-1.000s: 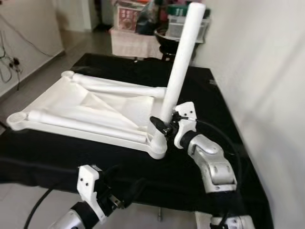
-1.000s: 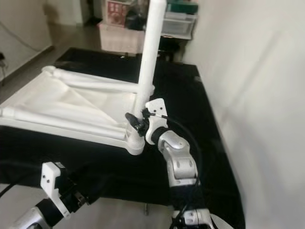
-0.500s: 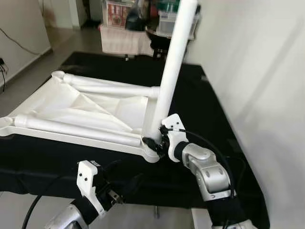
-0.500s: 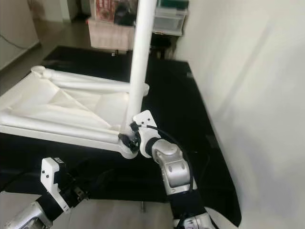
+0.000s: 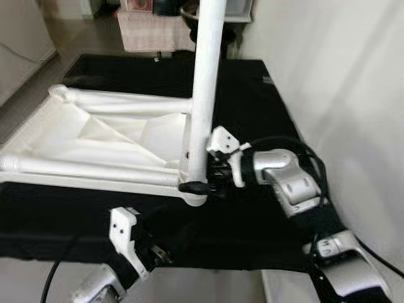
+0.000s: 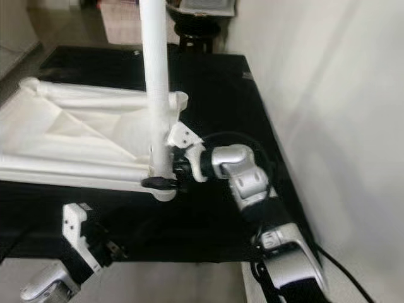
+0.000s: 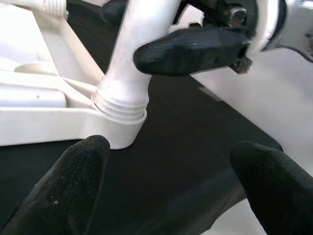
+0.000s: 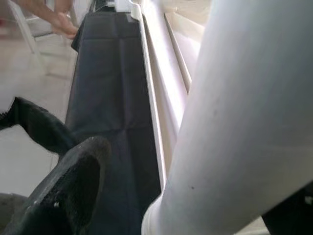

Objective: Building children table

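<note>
The right end effector (image 5: 199, 180) holds its open fingers around the base of the upright white plastic table leg (image 5: 203, 95), seated in the corner socket of the overturned white plastic tabletop (image 5: 95, 142) on the black-covered desk (image 5: 252, 107). The left end effector (image 7: 166, 186), fingers spread, hovers near that corner.

The frame (image 5: 95, 142) lies flat on the tabletop (image 5: 252, 101), toward its left. The leg (image 5: 205, 82) stands upright in the frame's near right corner. The right gripper (image 5: 201, 180) meets the leg's base from the right; the left gripper (image 7: 166, 181) hangs before the tabletop's near edge.
</note>
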